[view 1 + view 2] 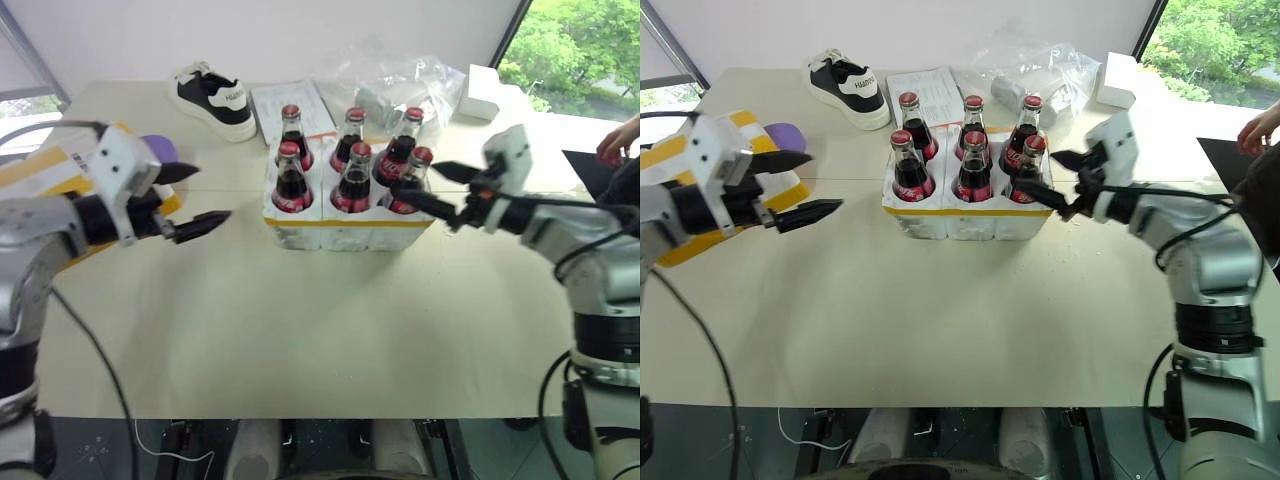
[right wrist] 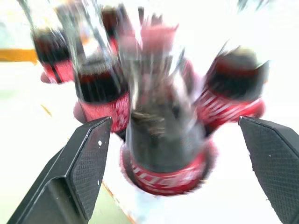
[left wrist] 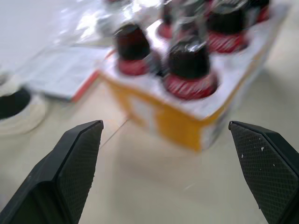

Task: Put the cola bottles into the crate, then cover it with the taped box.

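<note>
Six cola bottles (image 1: 354,178) with red caps and labels stand upright in the wells of the white crate (image 1: 340,232), which has a yellow band along its top edge. My right gripper (image 1: 416,177) is open at the crate's right side, its fingers (image 2: 88,158) wide apart on either side of the front right bottle (image 2: 163,140) and not pressing it. My left gripper (image 1: 212,194) hangs open and empty to the left of the crate, pointing toward it. The taped box (image 1: 662,152), white with yellow bands, lies at the table's left edge, partly hidden behind my left arm.
A black-and-white shoe (image 1: 215,100), a printed sheet (image 1: 290,105), a clear plastic bag (image 1: 400,85) and a small plain white box (image 1: 480,92) lie along the table's far side. A purple object (image 1: 160,148) sits by the taped box. A person's hand (image 1: 620,140) shows at far right.
</note>
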Tool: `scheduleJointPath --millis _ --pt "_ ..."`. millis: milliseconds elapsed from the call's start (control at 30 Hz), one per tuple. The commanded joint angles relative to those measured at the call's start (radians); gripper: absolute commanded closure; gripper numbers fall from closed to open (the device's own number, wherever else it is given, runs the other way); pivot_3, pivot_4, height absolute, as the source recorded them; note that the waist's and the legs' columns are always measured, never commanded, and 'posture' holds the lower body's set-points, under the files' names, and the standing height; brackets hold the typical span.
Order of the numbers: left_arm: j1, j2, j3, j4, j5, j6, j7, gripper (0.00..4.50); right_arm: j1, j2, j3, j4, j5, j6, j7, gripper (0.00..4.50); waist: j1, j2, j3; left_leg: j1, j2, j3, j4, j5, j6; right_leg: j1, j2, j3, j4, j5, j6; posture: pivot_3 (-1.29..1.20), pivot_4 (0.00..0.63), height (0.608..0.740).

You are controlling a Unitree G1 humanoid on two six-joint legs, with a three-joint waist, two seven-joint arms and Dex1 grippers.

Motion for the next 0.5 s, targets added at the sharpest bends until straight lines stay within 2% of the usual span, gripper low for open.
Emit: scheduleJointPath --millis 33,167,267,367,500 --pt "0.144 0.031 0.189 -0.094 0.106 -0.034 0.054 0.0 -0.02 -0.1 -0.12 -0.03 0.096 0.057 0.073 0.08 -0.001 0.0 0.0 0.0 0.0 0.0 0.0 0.0 0.0 0.0 0.0 0.0 0.0 0.0 0.0 0.0 0.15 0.74" --pt "0.429 -0.002 0.431 -0.113 0.275 -0.145 0.052 0.0 0.023 -0.213 -0.186 -0.063 0.206 0.101 0.229 0.08 -0.003 0.0 0.0 0.0 0.001 0.0 -0.001 -0.003 0.005 -0.002 0.0 0.0 -0.001 0.0 0.0 0.0 0.15 0.74" --pt "0.582 -0.053 0.555 -0.089 0.365 -0.241 0.07 0.0 0.018 -0.24 -0.219 -0.092 0.316 0.153 0.286 0.08 -0.004 0.0 0.0 0.0 0.002 0.0 -0.002 -0.004 0.006 -0.002 -0.002 0.0 0.0 0.0 -0.001 0.0 0.15 0.74" --pt "0.671 -0.096 0.619 -0.012 0.439 -0.32 0.12 0.0 -0.006 -0.224 -0.229 -0.116 0.399 0.186 0.277 0.08 -0.001 0.0 0.0 0.0 0.003 0.0 -0.002 -0.005 0.007 -0.003 -0.004 0.0 0.0 0.0 -0.002 0.0 0.15 0.74" --pt "0.733 -0.095 0.61 0.172 0.553 -0.458 0.226 0.0 -0.024 -0.208 -0.194 -0.126 0.401 0.172 0.242 0.08 0.004 -0.001 -0.001 -0.001 0.002 -0.001 -0.001 -0.006 0.006 -0.007 -0.005 -0.001 -0.001 -0.002 -0.004 0.0 0.15 0.74"
